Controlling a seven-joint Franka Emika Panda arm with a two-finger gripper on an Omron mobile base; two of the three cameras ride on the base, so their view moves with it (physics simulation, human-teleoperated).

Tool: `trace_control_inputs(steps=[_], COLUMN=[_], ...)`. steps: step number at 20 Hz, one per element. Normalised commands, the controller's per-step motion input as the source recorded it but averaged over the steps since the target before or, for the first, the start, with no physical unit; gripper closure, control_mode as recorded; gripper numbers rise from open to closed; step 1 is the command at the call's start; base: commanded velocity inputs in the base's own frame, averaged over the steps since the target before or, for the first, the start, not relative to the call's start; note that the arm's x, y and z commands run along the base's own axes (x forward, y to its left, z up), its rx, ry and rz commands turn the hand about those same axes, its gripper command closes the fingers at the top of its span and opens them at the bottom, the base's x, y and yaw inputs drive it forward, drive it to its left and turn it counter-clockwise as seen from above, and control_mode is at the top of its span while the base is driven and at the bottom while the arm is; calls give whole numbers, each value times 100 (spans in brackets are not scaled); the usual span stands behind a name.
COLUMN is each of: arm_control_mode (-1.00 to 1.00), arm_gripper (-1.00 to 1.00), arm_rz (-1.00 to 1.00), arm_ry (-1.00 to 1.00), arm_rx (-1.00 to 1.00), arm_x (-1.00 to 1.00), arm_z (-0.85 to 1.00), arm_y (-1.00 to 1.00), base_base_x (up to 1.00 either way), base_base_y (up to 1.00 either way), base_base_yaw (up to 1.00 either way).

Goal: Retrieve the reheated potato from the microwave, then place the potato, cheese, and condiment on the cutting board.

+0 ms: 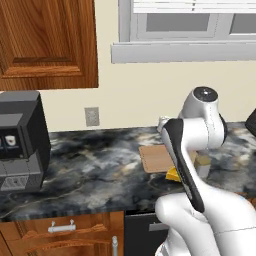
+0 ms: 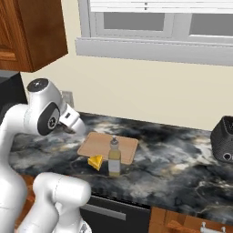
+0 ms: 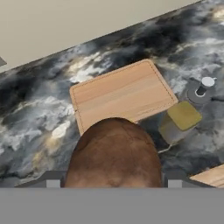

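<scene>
I see the gripper (image 3: 113, 186) clamped on the potato (image 3: 114, 153), held above the near edge of the bare cutting board (image 3: 122, 94); cheese (image 2: 95, 162) and condiment (image 2: 114, 157) stand on the countertop (image 2: 173, 159) just beside the board

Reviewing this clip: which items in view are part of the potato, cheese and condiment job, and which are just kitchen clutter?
Part of the job:
- potato, held between the hand's fingers above the counter
- cutting board, nothing on it yet
- cheese, on the counter by the board's near edge
- condiment, upright beside the cheese

Just there:
- coffee machine
- wall socket
- black appliance at the counter's right end
</scene>
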Motion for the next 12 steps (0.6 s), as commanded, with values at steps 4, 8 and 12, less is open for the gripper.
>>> trace_control_inputs(steps=[4,8,12], arm_control_mode=[-100,-100,-100], arm_gripper=[100,100,100], arm_rz=[0,0,0], arm_ry=[11,9,7], arm_rx=[5,4,0], arm_x=[79,78,80], arm_z=[-56,-74,-64], arm_y=[-39,-34,-2], base_base_x=[0,0,0], base_base_y=[0,0,0], base_base_yaw=[0,0,0])
